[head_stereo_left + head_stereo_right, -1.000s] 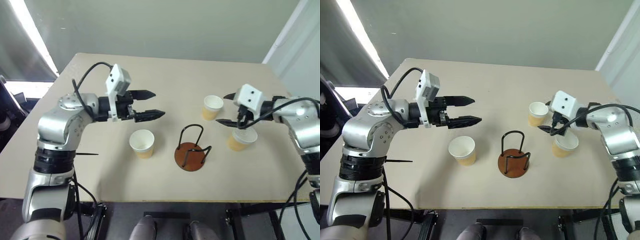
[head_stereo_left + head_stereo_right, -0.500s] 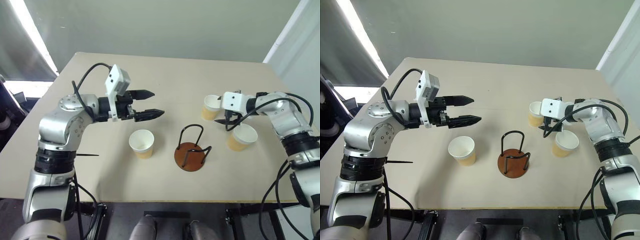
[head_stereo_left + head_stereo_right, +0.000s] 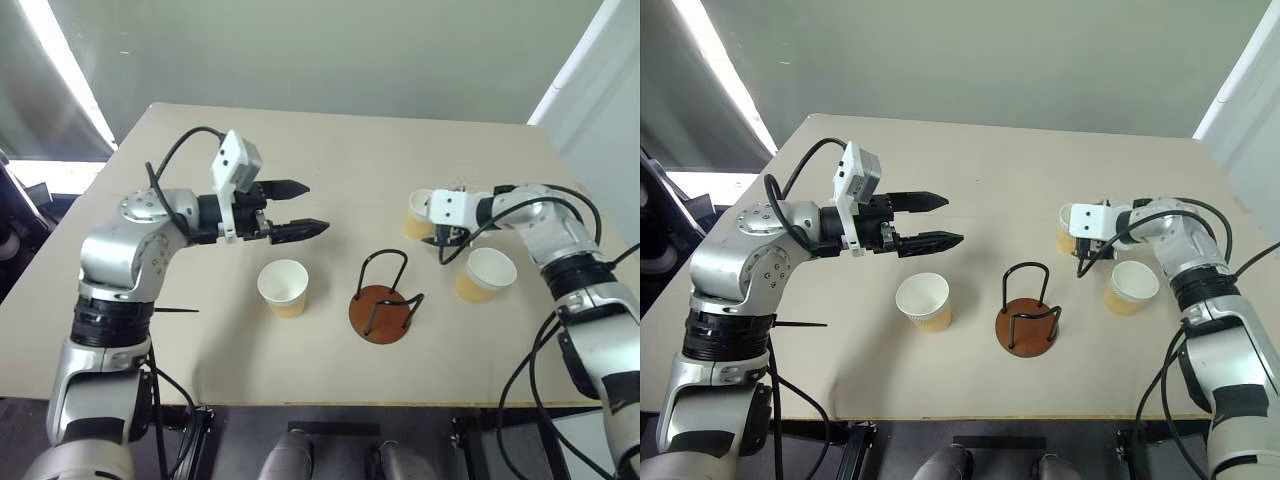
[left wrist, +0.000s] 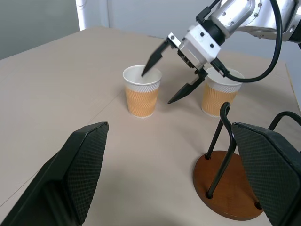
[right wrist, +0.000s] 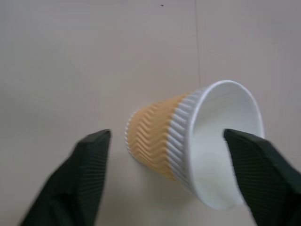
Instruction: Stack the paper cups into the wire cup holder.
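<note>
Here the right gripper (image 4: 170, 70) sits at the far paper cup (image 3: 421, 213), right of centre in the head views, at the end of a forearm reaching in from the right edge and bent sharply toward the middle. From the left wrist camera, one black finger (image 4: 153, 59) dips inside the cup's white rim while the other angles down outside the cup wall, between this cup and the next; the jaws stand apart, straddling the wall, and whether they press on it cannot be told. The right wrist camera shows that cup (image 5: 188, 141) between its two dark fingertips.

The left gripper (image 3: 296, 208) hovers above the counter (image 3: 330, 160) in the upper left-centre, held roughly level and pointing toward the right of the frame, its two fingers spread wide with nothing between them (the elbow juts out to the left, cable looping over it).

A second paper cup (image 3: 484, 274) stands upright just below and right of the right gripper. A third paper cup (image 3: 283, 287) stands upright below the left gripper, left of the wire cup holder (image 3: 381, 297). The holder sits at centre, reddish-brown disc down, black loops up, with no cup in it.
</note>
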Controlling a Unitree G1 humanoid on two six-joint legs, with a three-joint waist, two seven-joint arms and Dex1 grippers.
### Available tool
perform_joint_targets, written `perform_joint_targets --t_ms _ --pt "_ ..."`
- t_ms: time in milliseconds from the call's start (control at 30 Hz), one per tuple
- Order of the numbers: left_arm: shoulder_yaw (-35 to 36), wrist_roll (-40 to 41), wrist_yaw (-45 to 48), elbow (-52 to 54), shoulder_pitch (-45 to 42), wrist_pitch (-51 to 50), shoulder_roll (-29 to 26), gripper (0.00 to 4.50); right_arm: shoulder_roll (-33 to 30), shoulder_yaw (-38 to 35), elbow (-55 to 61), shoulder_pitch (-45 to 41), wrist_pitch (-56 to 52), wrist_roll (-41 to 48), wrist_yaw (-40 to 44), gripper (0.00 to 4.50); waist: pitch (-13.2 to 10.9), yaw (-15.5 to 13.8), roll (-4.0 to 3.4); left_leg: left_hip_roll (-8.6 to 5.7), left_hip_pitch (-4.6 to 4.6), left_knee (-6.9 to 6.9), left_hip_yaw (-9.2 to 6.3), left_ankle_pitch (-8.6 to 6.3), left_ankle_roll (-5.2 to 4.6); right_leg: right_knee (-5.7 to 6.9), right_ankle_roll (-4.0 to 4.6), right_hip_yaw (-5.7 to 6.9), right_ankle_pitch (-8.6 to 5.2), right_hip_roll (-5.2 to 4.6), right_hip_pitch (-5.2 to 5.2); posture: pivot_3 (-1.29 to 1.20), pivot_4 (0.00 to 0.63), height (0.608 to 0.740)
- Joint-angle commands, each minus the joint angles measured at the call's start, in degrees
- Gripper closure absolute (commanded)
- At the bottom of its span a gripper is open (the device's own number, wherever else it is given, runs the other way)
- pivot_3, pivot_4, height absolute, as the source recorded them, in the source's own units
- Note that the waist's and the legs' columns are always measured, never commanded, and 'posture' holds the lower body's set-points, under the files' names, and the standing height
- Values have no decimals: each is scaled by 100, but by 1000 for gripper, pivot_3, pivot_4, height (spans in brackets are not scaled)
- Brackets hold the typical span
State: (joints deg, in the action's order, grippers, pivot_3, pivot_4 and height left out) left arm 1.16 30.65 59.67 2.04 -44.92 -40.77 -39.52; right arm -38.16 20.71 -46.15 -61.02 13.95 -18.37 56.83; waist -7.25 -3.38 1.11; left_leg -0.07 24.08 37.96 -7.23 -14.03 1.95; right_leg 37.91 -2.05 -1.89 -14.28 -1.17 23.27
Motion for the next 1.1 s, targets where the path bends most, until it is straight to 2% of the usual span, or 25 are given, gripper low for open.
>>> perform_joint_targets --t_ms 33,267,400,533,733,1100 --pt "12 -32 14 53 -93 139 -1 0 -7 -54 8 -197 85 -34 60 1995 0 0 0 0 0 0 0 0 0 0 0 0 0 0 0 0 150 740" --pt "-14 -78 40 33 -91 180 22 0 -23 -150 182 -125 -26 109 359 4470 0 0 -1 0 0 0 0 -1 2 0 1 0 0 0 0 0 150 740" --pt "-18 -83 65 41 -94 176 14 0 -173 -323 678 46 -313 397 773 4470 -1 0 -2 0 1 -1 0 -1 3 0 3 0 -1 0 1 0 150 740" --pt "-57 -44 205 79 -94 132 -55 0 -502 -620 1839 394 -974 876 1327 4470 -1 -19 -2 0 7 -2 -1 -2 3 -4 3 3 -2 0 0 0 150 740" --pt "-92 70 605 156 -120 123 -188 0 -1050 -1270 4184 776 -2671 1920 1937 4470 -5 -6 -7 1 15 -2 1 0 8 -7 3 3 -2 1 9 0 150 740" --pt "-323 8 1179 459 -38 392 -353 0 -2025 -2069 7670 986 -5718 4125 2164 4470 -5 -3 -8 -1 13 2 -5 0 8 -53 2 4 -2 3 -2 0 150 740"
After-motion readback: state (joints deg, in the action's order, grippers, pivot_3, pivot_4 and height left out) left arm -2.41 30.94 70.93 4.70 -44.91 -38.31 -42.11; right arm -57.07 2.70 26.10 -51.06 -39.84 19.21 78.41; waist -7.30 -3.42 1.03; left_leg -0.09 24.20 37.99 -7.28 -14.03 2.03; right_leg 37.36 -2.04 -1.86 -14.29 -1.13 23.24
